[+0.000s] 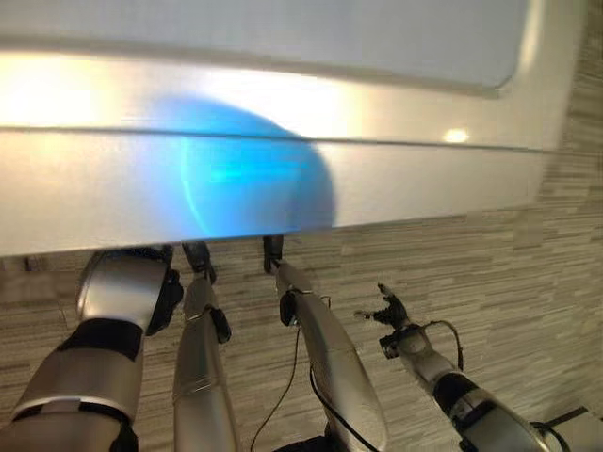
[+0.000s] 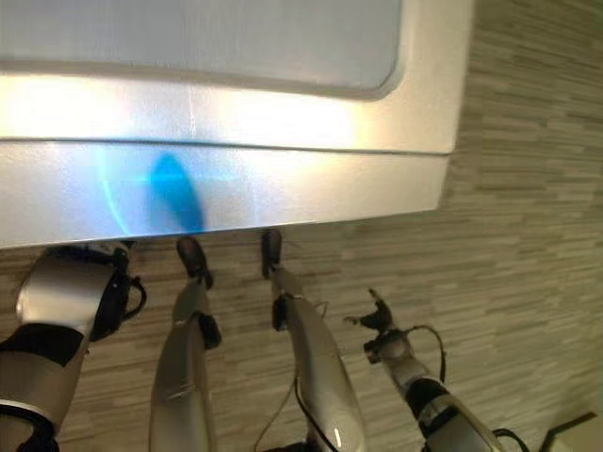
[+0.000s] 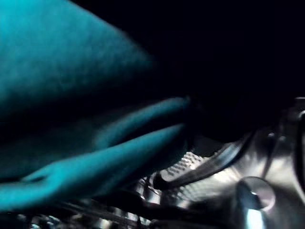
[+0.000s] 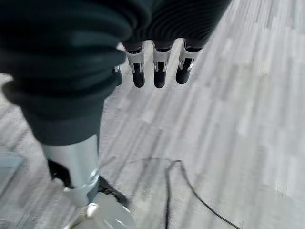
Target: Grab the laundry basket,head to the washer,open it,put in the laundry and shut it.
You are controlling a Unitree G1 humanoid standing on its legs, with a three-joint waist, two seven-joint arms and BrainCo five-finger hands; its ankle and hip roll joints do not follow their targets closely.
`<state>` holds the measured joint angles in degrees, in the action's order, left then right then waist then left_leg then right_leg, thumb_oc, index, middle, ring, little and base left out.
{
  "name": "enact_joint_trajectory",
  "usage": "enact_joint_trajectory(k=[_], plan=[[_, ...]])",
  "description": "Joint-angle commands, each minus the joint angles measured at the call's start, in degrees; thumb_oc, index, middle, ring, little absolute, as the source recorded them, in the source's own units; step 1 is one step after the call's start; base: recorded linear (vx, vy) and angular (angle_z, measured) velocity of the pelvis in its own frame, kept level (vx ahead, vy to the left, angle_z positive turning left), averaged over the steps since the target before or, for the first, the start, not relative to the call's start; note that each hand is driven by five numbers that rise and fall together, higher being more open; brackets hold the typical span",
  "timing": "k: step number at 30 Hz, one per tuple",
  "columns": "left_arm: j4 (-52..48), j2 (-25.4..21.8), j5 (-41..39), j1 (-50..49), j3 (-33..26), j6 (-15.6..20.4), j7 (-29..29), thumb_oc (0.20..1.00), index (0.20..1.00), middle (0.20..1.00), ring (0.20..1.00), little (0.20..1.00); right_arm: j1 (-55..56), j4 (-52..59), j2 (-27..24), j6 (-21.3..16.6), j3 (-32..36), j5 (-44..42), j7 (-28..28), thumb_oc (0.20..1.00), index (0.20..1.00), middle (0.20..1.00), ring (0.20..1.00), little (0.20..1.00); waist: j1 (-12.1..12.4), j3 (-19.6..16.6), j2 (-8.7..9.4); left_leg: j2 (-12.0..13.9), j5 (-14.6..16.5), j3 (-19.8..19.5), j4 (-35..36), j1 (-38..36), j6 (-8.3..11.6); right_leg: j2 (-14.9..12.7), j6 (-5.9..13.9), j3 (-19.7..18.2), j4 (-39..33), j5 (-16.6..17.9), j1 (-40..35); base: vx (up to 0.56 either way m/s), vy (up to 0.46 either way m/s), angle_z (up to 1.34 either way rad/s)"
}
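The silver washer (image 1: pixel 396 179) fills the upper half of the eye views, with a blue sheen (image 1: pixel 245 179) on its shiny front face. My left arm reaches under that front edge, and its hand is hidden inside the machine. In the left wrist view, teal laundry cloth (image 3: pixel 71 95) lies very close, with the perforated steel drum (image 3: pixel 190 167) behind it. My right hand (image 1: pixel 391 315) hangs in front of the washer, near its right end, above the floor. Its fingers (image 4: pixel 159 71) are straight and hold nothing.
Striped wood-look flooring (image 1: pixel 490 273) runs in front of and to the right of the washer. A pale object's corner (image 1: pixel 586 424) shows at the lower right. The washer's right edge (image 2: pixel 452 141) leaves open floor beyond it.
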<state>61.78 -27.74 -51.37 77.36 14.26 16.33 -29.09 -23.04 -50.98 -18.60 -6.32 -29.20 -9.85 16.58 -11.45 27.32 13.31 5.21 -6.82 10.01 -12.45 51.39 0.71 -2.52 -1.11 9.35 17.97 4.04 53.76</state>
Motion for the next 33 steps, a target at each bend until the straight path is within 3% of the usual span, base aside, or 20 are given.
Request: enact_joint_trajectory(k=[1,7,12,15,19,20,21,22,23,24,25,26,27,29,30,33], plan=[[-1.8,-4.18,0.68,13.77,-1.0,3.44,-0.94,0.2,0.2,0.2,0.2,0.2,2.9,1.56,-3.15,-0.35,-0.96,1.04,1.74,1.0,1.0,1.0,1.0,1.0,-2.57,-3.27,-1.19,3.63,15.11,-4.81,-11.92,3.45,1.33,-2.98,6.73,-1.83,1.11,-6.86,-0.93,0.02,-0.036,0.04],[-1.22,-4.39,1.47,18.12,1.57,2.94,-1.88,0.2,0.2,0.2,0.2,0.2,5.41,3.41,-5.07,-0.79,0.75,0.35,1.47,1.0,1.0,1.0,1.0,1.0,-3.29,-4.64,-2.55,4.68,17.14,-5.58,-18.23,9.82,0.56,-3.33,5.87,-1.82,7.82,-9.2,5.99,0.02,-0.013,0.02],[-0.97,-6.39,3.7,23.31,3.7,3.24,-4.61,0.2,0.2,0.2,0.2,0.2,7.31,5.37,-6.75,-1.6,2.17,-0.22,0.7,1.0,1.0,1.0,1.0,1.0,-4.11,-6.04,-2.76,5.1,17.92,-5.82,-20.21,12.37,0.65,-2.99,5.54,-1.78,9.37,-9.86,8.27,0.01,-0.003,0.0],[-6.37,-7.66,4.59,27.57,5.54,7.52,-6.81,0.2,0.2,0.2,0.2,0.2,9.54,8.13,-8.42,-2.81,3.75,-0.65,0.18,1.0,1.0,1.0,1.0,1.0,-5.16,-6.86,-2.41,5.35,18.14,-6.08,-20.55,13.62,0.66,-2.71,5.64,-1.73,9.5,-9.9,9.3,0.02,-0.02,0.0],[-13.48,-8.74,5.15,25.74,6.24,10.94,-8.54,0.2,0.2,0.2,0.2,0.2,14.59,12.24,-11.88,-3.25,5.75,1.6,-0.51,1.0,1.0,1.0,1.0,1.0,-6.06,-8.31,-1.78,5.62,18.2,-6.32,-20.31,14.24,0.62,-2.25,5.83,-1.39,8.6,-9.8,9.61,0.04,-0.033,0.0],[-13.55,-8.72,4.84,25.34,6.02,11.02,-8.22,1.0,1.0,1.0,1.0,1.0,15.01,12.52,-12.05,-3.14,5.87,1.72,-0.54,1.0,1.0,1.0,1.0,1.0,-6.0,-8.56,-1.92,5.62,18.18,-6.28,-20.23,14.22,0.6,-2.25,5.84,-1.42,8.54,-9.76,9.61,0.04,-0.014,-0.02],[-11.56,-8.09,1.93,24.99,6.41,9.55,-5.69,1.0,1.0,1.0,1.0,1.0,15.13,12.09,-12.52,-2.88,6.4,1.5,-0.68,1.0,1.0,1.0,1.0,1.0,-6.09,-8.85,-2.07,5.56,18.23,-6.17,-20.3,14.18,0.43,-2.22,5.84,-1.39,8.5,-9.81,9.53,0.02,0.05,-0.02],[-0.16,-10.23,-0.31,26.04,11.19,1.39,4.2,1.0,1.0,1.0,1.0,1.0,14.5,11.03,-14.77,-2.52,7.95,0.85,-1.7,1.0,1.0,1.0,1.0,1.0,-5.9,-9.15,-3.03,5.58,18.4,-5.88,-20.26,13.67,0.2,-2.19,5.79,-1.54,8.62,-10.0,9.14,0.02,0.065,-0.01],[3.42,-11.75,2.04,26.76,13.65,-1.48,6.95,1.0,1.0,1.0,1.0,1.0,14.55,11.01,-15.61,-2.43,8.72,1.02,-2.11,1.0,1.0,1.0,1.0,1.0,-5.78,-9.07,-3.45,5.53,18.04,-5.7,-19.96,13.64,0.07,-2.26,5.7,-1.56,8.44,-9.77,9.13,0.01,0.065,-0.04],[4.72,-11.86,1.75,27.97,14.17,-1.57,7.98,1.0,1.0,1.0,1.0,1.0,14.37,11.13,-15.49,-2.37,8.82,1.02,-2.21,1.0,1.0,1.0,1.0,1.0,-5.82,-8.84,-3.27,5.48,17.93,-5.69,-19.81,13.61,0.06,-2.29,5.7,-1.55,8.35,-9.7,9.11,0.0,0.044,-0.13],[10.96,-13.59,8.63,27.85,17.98,-7.25,12.49,1.0,1.0,1.0,1.0,1.0,15.04,12.03,-17.08,-1.65,9.89,1.6,-3.44,1.0,1.0,1.0,1.0,1.0,-5.07,-8.54,-4.32,5.18,17.69,-5.47,-19.16,13.33,-0.2,-2.54,5.65,-1.36,8.23,-9.76,8.82,0.0,0.042,-0.14],[12.74,-14.26,16.89,28.96,21.28,-9.21,13.48,1.0,1.0,1.0,1.0,1.0,15.46,12.02,-17.34,-1.49,10.19,1.71,-3.98,1.0,1.0,1.0,1.0,1.0,-4.71,-8.36,-4.87,5.04,17.44,-5.46,-18.75,13.18,-0.27,-2.7,5.67,-1.28,8.03,-9.71,8.58,0.0,0.042,-0.11],[12.79,-14.24,16.89,29.05,21.33,-9.21,13.5,1.0,1.0,1.0,1.0,1.0,15.44,12.02,-17.3,-1.49,10.22,1.72,-3.99,1.0,1.0,1.0,1.0,1.0,-4.7,-8.32,-4.84,5.02,17.39,-5.46,-18.7,13.16,-0.27,-2.72,5.67,-1.27,7.99,-9.68,8.57,0.0,0.0,0.0],[16.28,-15.93,34.16,30.57,29.88,-12.53,12.23,1.0,1.0,1.0,1.0,1.0,16.55,12.82,-18.45,-1.76,10.56,2.47,-5.38,1.0,1.0,1.0,1.0,1.0,-4.33,-7.95,-5.3,4.98,16.92,-5.43,-18.26,12.87,-0.17,-2.83,5.7,-1.11,7.87,-9.36,8.27,-0.02,0.003,0.02],[17.86,-16.12,46.95,29.58,35.24,-14.84,13.76,1.0,1.0,1.0,1.0,1.0,16.55,14.32,-19.46,-2.24,9.69,2.82,-6.56,1.0,1.0,1.0,1.0,1.0,-4.34,-7.55,-5.18,5.18,16.68,-5.49,-18.3,12.42,-0.04,-2.66,5.59,-0.93,7.99,-9.22,8.0,-0.03,-0.001,0.02],[18.25,-15.84,52.57,29.34,38.14,-15.78,14.09,1.0,1.0,1.0,1.0,1.0,16.6,14.82,-19.72,-2.31,9.25,3.02,-7.0,1.0,1.0,1.0,1.0,1.0,-4.39,-7.38,-4.87,5.29,16.61,-5.57,-18.45,12.26,0.06,-2.55,5.5,-0.9,8.0,-9.1,7.79,0.0,0.0,0.0]])
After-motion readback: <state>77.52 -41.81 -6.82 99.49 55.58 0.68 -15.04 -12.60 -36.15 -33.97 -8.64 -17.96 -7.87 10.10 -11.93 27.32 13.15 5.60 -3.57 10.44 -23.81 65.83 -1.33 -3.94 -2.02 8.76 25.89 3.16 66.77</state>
